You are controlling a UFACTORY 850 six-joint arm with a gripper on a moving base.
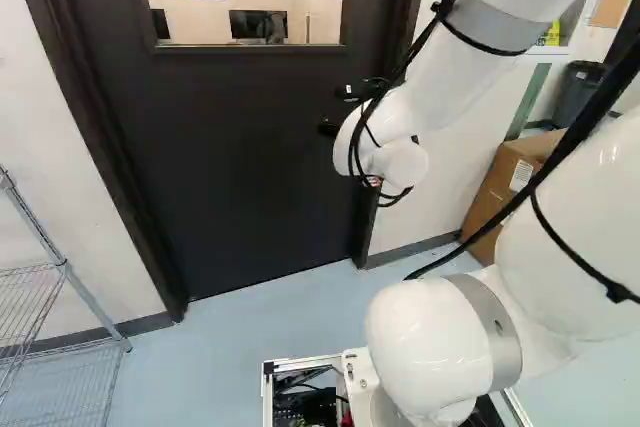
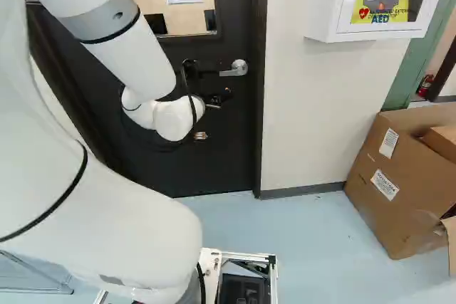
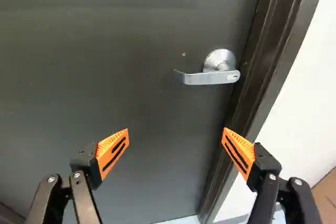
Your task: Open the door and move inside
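the end effector (image 3: pixel 176 131) is released, fingers wide apart, facing the dark door (image 3: pixel 105 66). the lever handle (image 3: pixel 210 77) sits untouched ahead, near the door's right edge. best to line up level with it, ease far enough in to straddle its free left end, grip lightly and turn down. smooth, slim metal with a curled tip, on a round disc; ribbed orange pads (image 3: pixel 112 151).

White arm (image 2: pixel 146 69) reaches ahead, bent — black claw (image 2: pixel 218 97) wide open, orange pads (image 3: pixel 108 144) apart.
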